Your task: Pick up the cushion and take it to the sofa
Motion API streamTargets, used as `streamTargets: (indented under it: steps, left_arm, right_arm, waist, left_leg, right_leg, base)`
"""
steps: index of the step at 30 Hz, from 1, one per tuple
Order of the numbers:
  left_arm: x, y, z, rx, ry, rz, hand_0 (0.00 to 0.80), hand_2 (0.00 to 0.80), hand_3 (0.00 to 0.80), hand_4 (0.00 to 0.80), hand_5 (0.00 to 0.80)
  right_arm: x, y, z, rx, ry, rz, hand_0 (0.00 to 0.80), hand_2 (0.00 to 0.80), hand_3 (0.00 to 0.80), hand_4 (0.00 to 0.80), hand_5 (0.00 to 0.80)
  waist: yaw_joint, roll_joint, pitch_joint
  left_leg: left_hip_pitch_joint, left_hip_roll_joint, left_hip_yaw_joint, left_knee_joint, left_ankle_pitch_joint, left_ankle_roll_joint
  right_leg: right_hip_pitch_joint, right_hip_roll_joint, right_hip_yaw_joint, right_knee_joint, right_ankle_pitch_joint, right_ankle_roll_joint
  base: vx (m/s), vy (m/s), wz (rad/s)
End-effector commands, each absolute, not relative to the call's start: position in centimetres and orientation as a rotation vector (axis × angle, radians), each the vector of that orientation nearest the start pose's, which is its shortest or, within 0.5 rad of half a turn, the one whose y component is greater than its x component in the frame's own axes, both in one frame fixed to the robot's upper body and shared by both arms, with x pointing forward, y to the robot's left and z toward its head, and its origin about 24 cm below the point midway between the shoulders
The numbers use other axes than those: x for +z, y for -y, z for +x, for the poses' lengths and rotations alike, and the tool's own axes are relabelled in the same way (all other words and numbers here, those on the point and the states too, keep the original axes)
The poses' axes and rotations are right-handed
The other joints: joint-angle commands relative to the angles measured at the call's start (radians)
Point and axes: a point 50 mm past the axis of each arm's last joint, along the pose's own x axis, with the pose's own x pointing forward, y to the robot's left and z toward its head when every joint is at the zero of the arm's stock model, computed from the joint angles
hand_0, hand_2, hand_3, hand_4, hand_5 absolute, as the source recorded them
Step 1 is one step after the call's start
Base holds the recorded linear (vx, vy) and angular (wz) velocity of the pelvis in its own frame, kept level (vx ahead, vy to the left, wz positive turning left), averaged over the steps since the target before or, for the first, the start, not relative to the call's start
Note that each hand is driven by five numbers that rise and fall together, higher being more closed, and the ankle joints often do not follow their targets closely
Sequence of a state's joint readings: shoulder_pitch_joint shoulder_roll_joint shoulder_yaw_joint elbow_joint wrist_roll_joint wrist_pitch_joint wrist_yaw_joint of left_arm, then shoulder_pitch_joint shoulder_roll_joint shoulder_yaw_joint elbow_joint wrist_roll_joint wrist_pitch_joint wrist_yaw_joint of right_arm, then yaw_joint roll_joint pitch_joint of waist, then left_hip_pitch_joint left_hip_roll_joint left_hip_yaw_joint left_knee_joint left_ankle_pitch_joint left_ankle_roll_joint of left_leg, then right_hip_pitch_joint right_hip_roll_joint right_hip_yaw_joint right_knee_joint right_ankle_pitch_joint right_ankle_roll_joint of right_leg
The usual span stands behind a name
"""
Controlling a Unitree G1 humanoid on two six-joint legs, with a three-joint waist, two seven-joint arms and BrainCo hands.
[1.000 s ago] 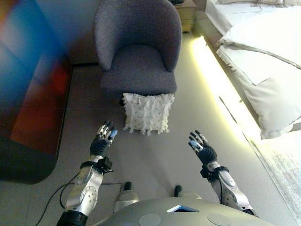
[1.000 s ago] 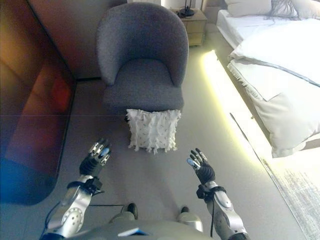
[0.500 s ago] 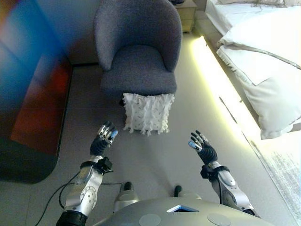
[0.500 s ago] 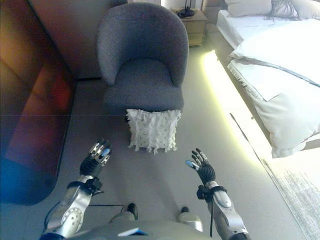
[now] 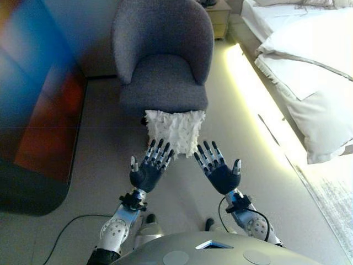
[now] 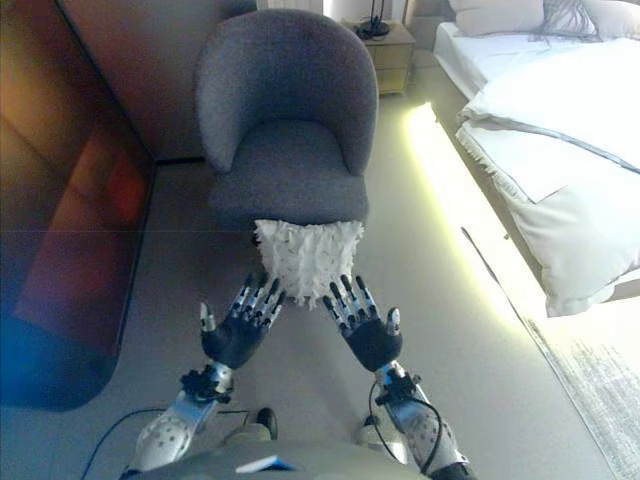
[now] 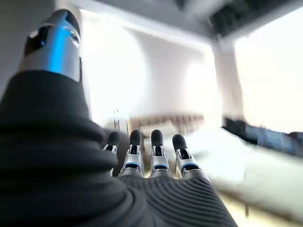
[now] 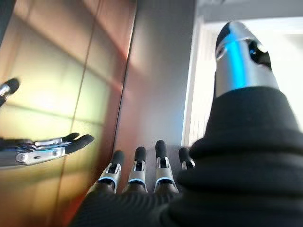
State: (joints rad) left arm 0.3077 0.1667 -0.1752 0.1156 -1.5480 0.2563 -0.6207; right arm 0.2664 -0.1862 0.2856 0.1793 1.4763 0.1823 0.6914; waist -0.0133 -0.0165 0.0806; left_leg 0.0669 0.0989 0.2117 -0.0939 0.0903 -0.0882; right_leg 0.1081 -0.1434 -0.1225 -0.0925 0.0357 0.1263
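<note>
A white tufted cushion [image 5: 175,131] stands on the floor, leaning against the front of the grey armchair [image 5: 162,61]. My left hand [image 5: 148,172] is raised palm up in front of the cushion's lower left corner, fingers straight and spread. My right hand [image 5: 218,172] is raised the same way in front of its lower right corner. Both hands are open and hold nothing. The fingertips overlap the cushion's lower edge in the head views; contact cannot be told. In the right wrist view the left hand's fingers [image 8: 52,146] show from the side.
A bed with white bedding [image 5: 309,66] lies on the right, with a lit strip [image 5: 251,94] along its base. A dark glossy cabinet front [image 5: 38,105] runs along the left. A wooden nightstand [image 6: 385,45] stands behind the armchair. A pale rug's corner [image 5: 333,199] shows at the lower right.
Both hands have swung inward and up from the sides, now palms up and fingers spread just before the cushion's lower edge. The view has shifted slightly.
</note>
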Motion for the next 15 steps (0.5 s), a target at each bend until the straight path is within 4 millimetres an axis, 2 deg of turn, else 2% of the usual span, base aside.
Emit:
streamTargets:
  steps: [1,15]
  left_arm:
    - [-0.79,-13.46,17.71,-0.507,-0.046,-1.612,0.000,0.000,0.000,0.000,0.000]
    - [-0.54,-13.50,17.88,-0.501,-0.062,-1.601,0.000,0.000,0.000,0.000,0.000]
  right_arm:
    - [0.18,10.90,18.14,0.674,-0.006,1.608,0.000,0.000,0.000,0.000,0.000]
    - [-0.15,10.60,17.33,0.703,-0.028,1.589,0.000,0.000,0.000,0.000,0.000]
  waist:
    - [-0.011,-0.007,0.017]
    - [-0.015,-0.004,0.005]
  left_leg:
    - [0.055,-0.054,0.033,0.021,-0.143,0.073]
    - [0.061,-0.057,0.035,0.015,-0.142,0.073]
  right_leg:
    - [-0.021,0.029,-0.061,0.019,-0.018,0.000]
    - [-0.019,0.032,-0.053,0.016,-0.015,-0.002]
  base:
    - [0.000,0.000,0.00]
    - [0.000,0.000,0.00]
